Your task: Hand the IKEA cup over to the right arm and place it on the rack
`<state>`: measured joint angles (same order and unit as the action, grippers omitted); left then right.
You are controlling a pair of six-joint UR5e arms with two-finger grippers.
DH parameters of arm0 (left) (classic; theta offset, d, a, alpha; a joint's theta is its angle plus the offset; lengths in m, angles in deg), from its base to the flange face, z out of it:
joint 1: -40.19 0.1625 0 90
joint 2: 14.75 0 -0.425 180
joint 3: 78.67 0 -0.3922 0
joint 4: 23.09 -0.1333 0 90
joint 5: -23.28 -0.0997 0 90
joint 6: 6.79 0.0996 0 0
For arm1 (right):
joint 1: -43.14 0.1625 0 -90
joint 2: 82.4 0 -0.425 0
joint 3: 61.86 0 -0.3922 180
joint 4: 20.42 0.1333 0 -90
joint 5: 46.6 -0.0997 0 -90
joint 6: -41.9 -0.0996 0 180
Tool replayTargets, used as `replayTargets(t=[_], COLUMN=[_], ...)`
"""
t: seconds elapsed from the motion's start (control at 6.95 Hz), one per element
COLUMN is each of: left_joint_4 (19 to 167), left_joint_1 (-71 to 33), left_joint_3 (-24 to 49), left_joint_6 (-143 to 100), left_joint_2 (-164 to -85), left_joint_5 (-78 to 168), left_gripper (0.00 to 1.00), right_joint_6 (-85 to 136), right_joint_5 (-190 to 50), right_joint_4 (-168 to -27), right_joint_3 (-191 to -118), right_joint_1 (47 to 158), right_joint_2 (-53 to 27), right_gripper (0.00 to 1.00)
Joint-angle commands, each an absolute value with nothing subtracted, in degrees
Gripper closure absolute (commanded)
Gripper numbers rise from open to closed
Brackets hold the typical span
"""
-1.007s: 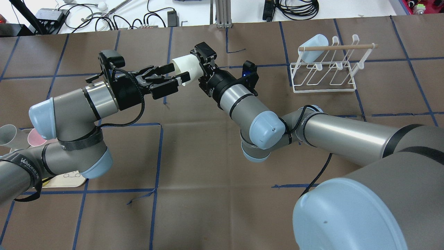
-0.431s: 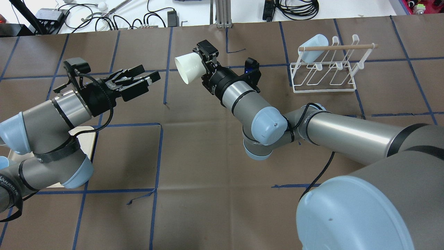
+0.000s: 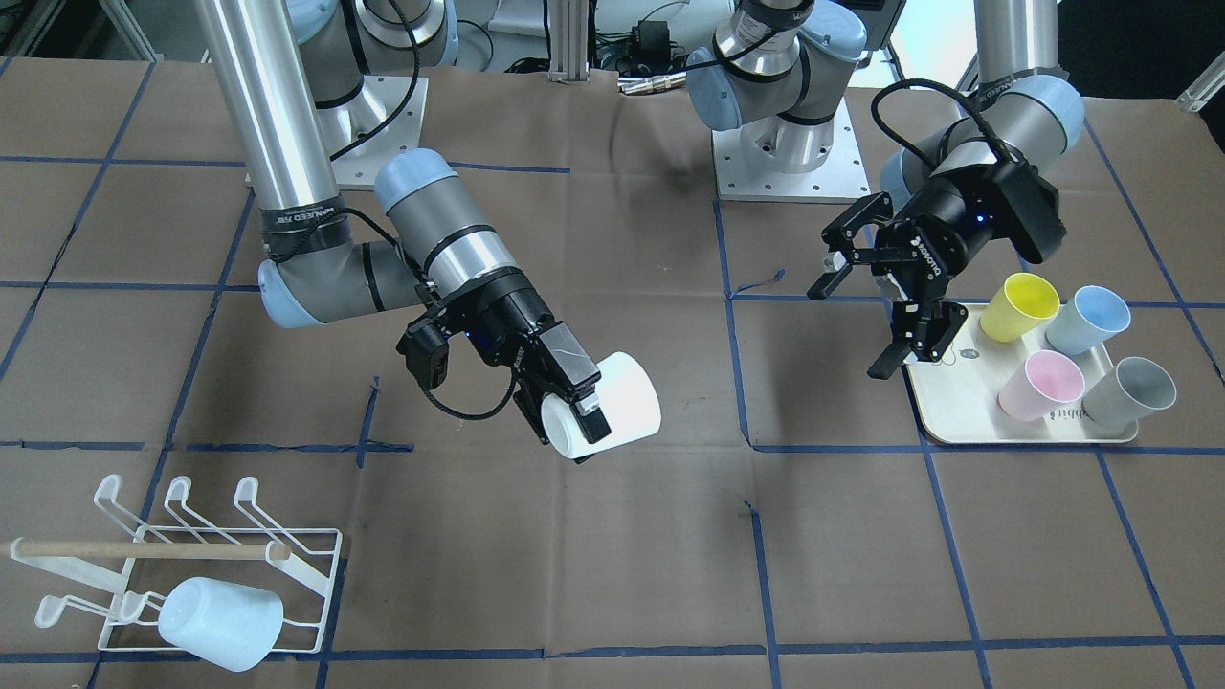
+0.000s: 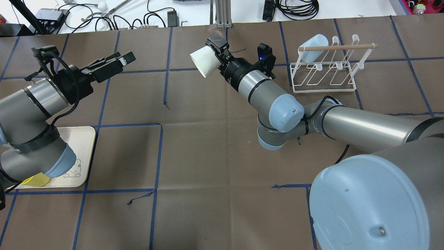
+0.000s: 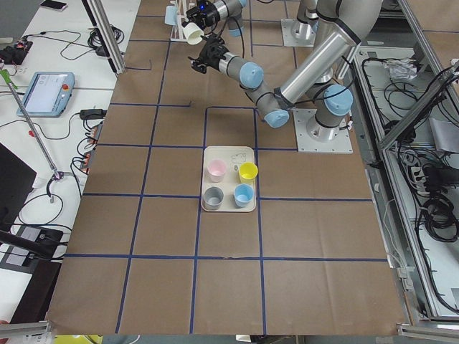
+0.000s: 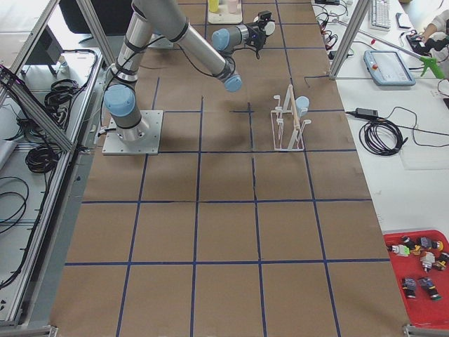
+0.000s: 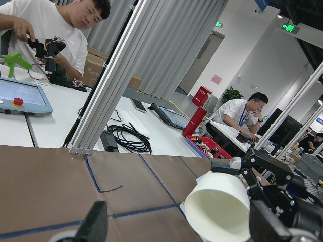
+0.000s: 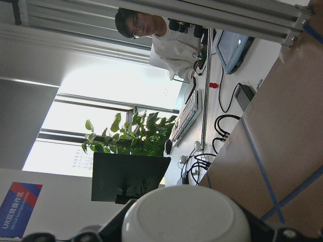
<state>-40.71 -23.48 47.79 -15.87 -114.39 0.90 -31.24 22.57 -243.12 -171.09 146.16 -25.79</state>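
Observation:
My right gripper point(image 4: 214, 55) is shut on a white cup point(image 4: 203, 61) and holds it on its side above the table, mouth facing left in the overhead view. The same cup point(image 3: 620, 410) shows in the front-facing view and fills the bottom of the right wrist view point(image 8: 186, 218). The white wire rack point(image 4: 324, 74) with a wooden dowel stands to the right of that gripper, with a pale blue cup point(image 4: 312, 47) on its far left prong. My left gripper point(image 4: 119, 60) is open and empty, well left of the white cup.
A cream tray point(image 3: 967, 421) under the left arm holds yellow point(image 3: 1019, 306), blue point(image 3: 1086, 319), pink point(image 3: 1041, 386) and grey point(image 3: 1129, 392) cups. Cables and devices lie beyond the table's far edge. People sit at desks beyond the table.
My left gripper has drawn back to the left, away from the white cup, and stays open. My right gripper has carried the cup right and farther back, closer to the rack.

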Motion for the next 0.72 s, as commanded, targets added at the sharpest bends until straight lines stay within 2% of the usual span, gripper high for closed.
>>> replayTargets(t=[0.0,0.14,0.29,0.58], left_joint_4=[-33.77,-30.07,-26.64,-9.21], left_joint_1=[-24.22,-26.67,-29.91,-35.72], left_joint_3=[42.29,40.53,37.73,30.79], left_joint_6=[-19.71,-20.84,-23.11,-23.66], left_joint_2=[-114.6,-114.24,-114.15,-112.32], left_joint_5=[-3.85,-10.67,-16.22,-30.18], left_gripper=[0.01,0.01,0.01,0.01], right_joint_6=[-8.82,1.28,12.78,35.57], right_joint_5=[18.2,13.13,12.29,12.28], right_joint_4=[-240.34,-238.41,-235.96,-221.95], right_joint_3=[-170.93,-171.02,-170.93,-170.06], right_joint_1=[139.93,137.47,134.75,128.95], right_joint_2=[-25.71,-25.62,-24.58,-19.06], right_gripper=[0.84,0.91,0.91,0.93])
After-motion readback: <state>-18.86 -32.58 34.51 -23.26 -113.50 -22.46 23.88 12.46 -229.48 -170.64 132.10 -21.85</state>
